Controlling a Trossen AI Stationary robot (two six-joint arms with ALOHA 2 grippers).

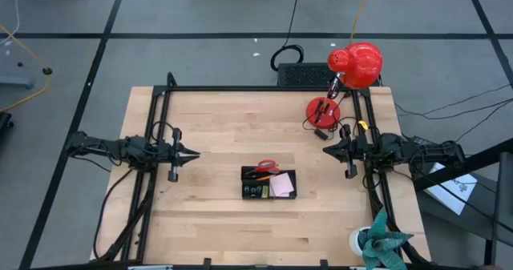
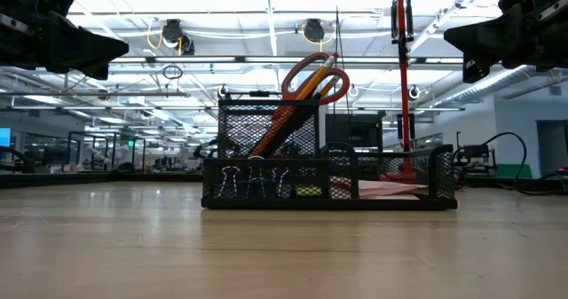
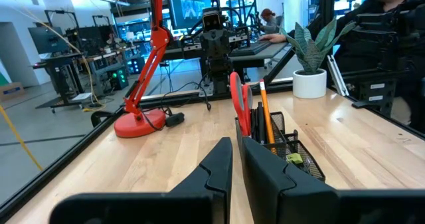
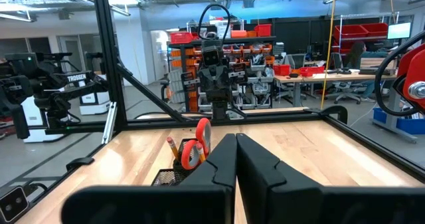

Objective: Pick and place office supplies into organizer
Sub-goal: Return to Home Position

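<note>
Two dark robot arms face each other across a pale wooden table (image 1: 216,214). The left pincer (image 1: 196,153) and the right pincer (image 1: 325,150) are both pinched narrow and hold nothing. The black mesh organizer (image 1: 268,197) sits between the two pincers and well apart from each, a little nearer the front edge than either tip. It holds the red-handled scissors (image 1: 267,166), orange pencils (image 2: 286,113), binder clips (image 2: 253,182) and a pink sticky pad (image 1: 282,185).

The likeliest trouble, to my eye, is that the scissors and pencils lean tall out of their cup. A low sweep by either arm could clip them and tip the light tray. The red lamp (image 1: 354,65) and its cable sit just behind the right pincer and could snag.

The wood is otherwise bare and smooth. A potted plant (image 1: 383,242) stands at the corner by the right arm. Beyond the table is a bright workshop, where a person (image 3: 392,24) sits.
</note>
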